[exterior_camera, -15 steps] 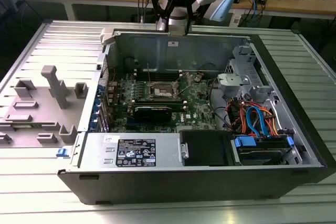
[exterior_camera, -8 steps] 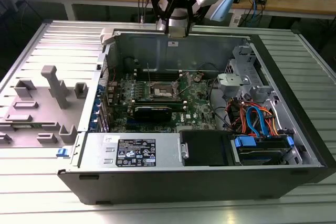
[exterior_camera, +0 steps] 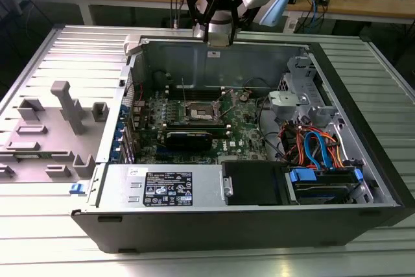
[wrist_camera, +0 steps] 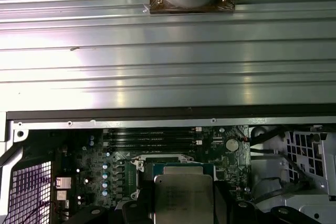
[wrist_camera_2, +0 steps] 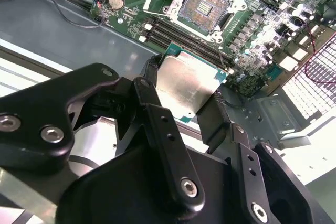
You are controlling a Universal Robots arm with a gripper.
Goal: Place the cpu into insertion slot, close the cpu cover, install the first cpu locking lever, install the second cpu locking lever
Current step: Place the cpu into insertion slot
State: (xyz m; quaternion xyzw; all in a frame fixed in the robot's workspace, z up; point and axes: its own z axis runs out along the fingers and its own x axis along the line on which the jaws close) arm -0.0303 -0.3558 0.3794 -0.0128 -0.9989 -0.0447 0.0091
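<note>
Tool (wrist_camera_2: 185,92) is clamped on the cpu (wrist_camera_2: 189,80). Two black fingers (wrist_camera_2: 212,114) press on opposite edges, and the silver-grey top faces the camera in both wrist views. The chip is held in the air, clear of the board, and sits tilted in the second wrist view. In the first wrist view the cpu (wrist_camera: 184,199) is cut off at the frame edge, and my tool (wrist_camera: 184,208) is barely in shot.

The insertion slot (wrist_camera_2: 202,4) lies uncovered on the green motherboard (wrist_camera_2: 262,30) with its dark contact field bare, well apart from the chip. The silvery pieces around it stand clearly apart from the contact field, and no cpu cover lies over it. In the first wrist view the held chip hides most of the slot.

In the exterior view my tool (exterior_camera: 219,36) hangs over the far wall of the open computer case (exterior_camera: 259,225), with the slot (exterior_camera: 198,113) below it. The chip shows there as a small silvery patch between the fingertips. The case sits on a ribbed metal tabletop (exterior_camera: 58,50).
</note>
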